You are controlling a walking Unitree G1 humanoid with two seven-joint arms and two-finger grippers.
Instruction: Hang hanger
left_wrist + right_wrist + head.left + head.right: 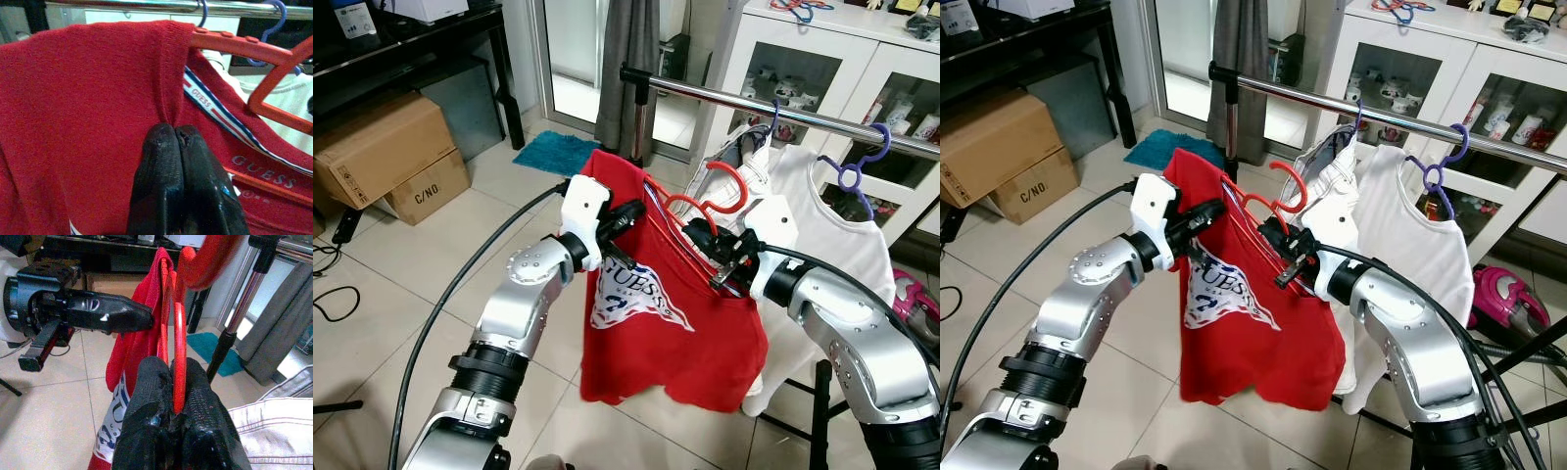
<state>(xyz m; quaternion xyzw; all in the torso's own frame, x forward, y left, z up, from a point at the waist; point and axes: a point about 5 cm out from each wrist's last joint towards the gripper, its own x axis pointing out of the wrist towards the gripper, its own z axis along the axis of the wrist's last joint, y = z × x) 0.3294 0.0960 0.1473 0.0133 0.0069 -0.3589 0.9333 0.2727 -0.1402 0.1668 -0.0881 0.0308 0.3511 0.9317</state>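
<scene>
Red hanger [705,220]: plastic, carrying a red T-shirt [666,323] with a white printed logo. Held in the air in front of the clothes rail [783,108], below it and toward its left end; the hook [729,181] points up toward the rail but has not reached it. Task judged unfinished: hook yet to go over the bar.

Left gripper [183,134]: jaws closed, pinching a fold of red cloth at the shirt's left shoulder, just beside the hanger's arm. Likely purpose: to keep the shoulder spread and stop the garment sliding off the hanger while it is lifted.

Right gripper [173,396]: jaws closed on the hanger's thin red frame near the neck, below the hook. This grip carries the load and steers the hook; holding low on the frame leaves the hook free to pass over the bar.

Rail: chrome bar on a dark upright post [641,122]. Bare stretch at its left end, near the post, is the probable landing place.

Already hanging, toward the right: a pale garment [744,162] and a white T-shirt [832,230] on a purple hanger [857,166]. The red shirt hangs just beside these; crowding them is a risk.

Surroundings: tiled floor [401,284], cardboard boxes [386,157], white glass-fronted cabinet [822,59].
</scene>
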